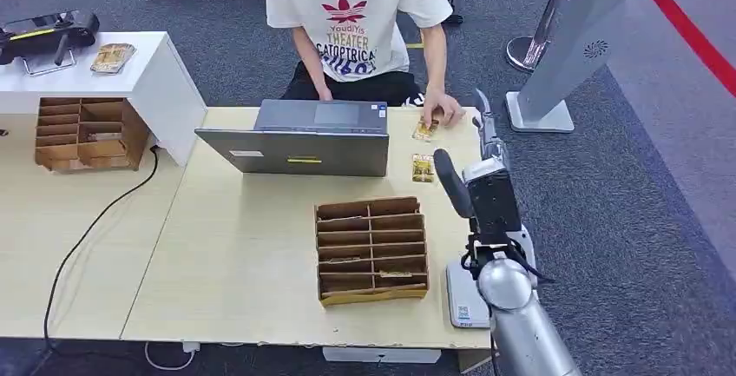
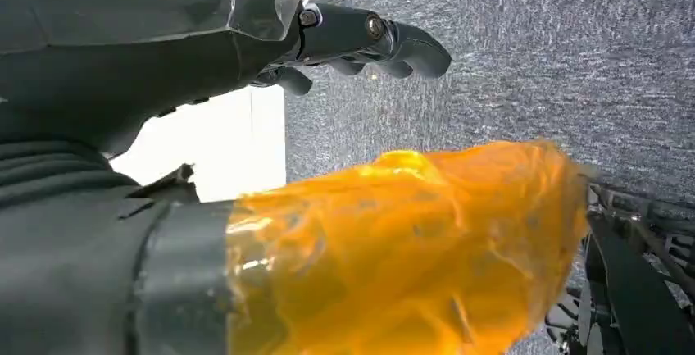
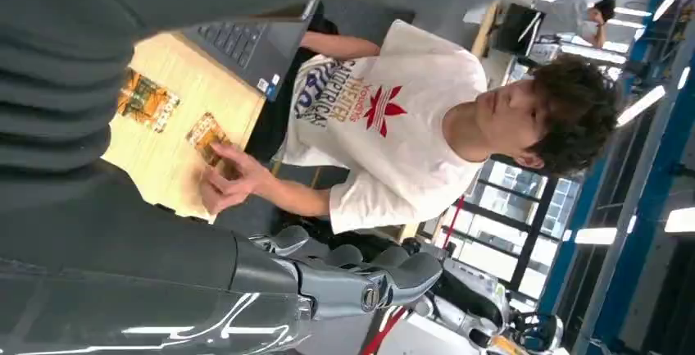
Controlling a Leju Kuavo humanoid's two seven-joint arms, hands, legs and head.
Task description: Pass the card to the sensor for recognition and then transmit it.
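Observation:
Two yellow cards lie on the wooden table (image 1: 243, 246) past the laptop's right end. The nearer card (image 1: 423, 168) lies alone; a seated person's hand (image 1: 444, 111) rests on the farther card (image 1: 424, 129). The right wrist view shows the nearer card (image 3: 147, 99), the farther card (image 3: 206, 135) and the person's hand (image 3: 233, 179). My right hand (image 1: 484, 146) is raised over the table's right edge beside the cards, fingers (image 3: 361, 277) stretched out and holding nothing. A white sensor box (image 1: 464, 300) lies on the table under that arm. My left hand (image 2: 270, 52) hangs over grey carpet, empty, its thumb (image 2: 410, 248) wrapped in orange.
A grey laptop (image 1: 299, 137) stands open toward the person. A brown slotted organizer (image 1: 371, 250) sits mid-table, with another organizer (image 1: 82, 133) on the left table beside a white cabinet (image 1: 165, 81). A silver stand (image 1: 564, 55) rises at the right, and a black cable (image 1: 87, 228) crosses the left table.

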